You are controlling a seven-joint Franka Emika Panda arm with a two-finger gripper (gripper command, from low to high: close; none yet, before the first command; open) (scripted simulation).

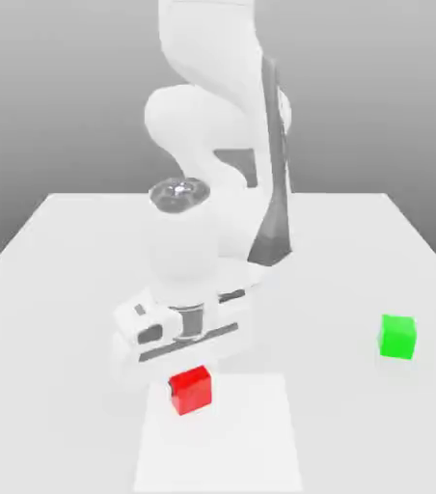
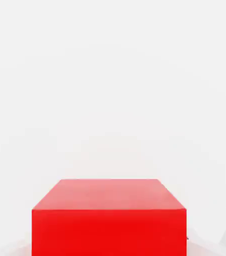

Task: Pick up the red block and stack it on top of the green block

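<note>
Red block: the red block sits on the white table, just in front of and below the hand in the exterior view; in the hand view you see the same cube close up, top face and one side face square to the camera.
Gripper: the gripper hangs low over the table with its tips at the cube's rear top edge, from what you can see. How wide the fingers stand, and whether they touch the cube, you cannot tell.
Key relation: the cube lies directly under the hand, faces lined up with it rather than turned; it has no long axis, so either pair of opposite faces would serve.
Green block: the green block stands well apart, toward the exterior view's right, a little farther back on the table.
Step, as you may judge it: closing on the red cube; lift and carry not yet done.
Risk: a grip caught only on an edge could tip the cube.
</note>
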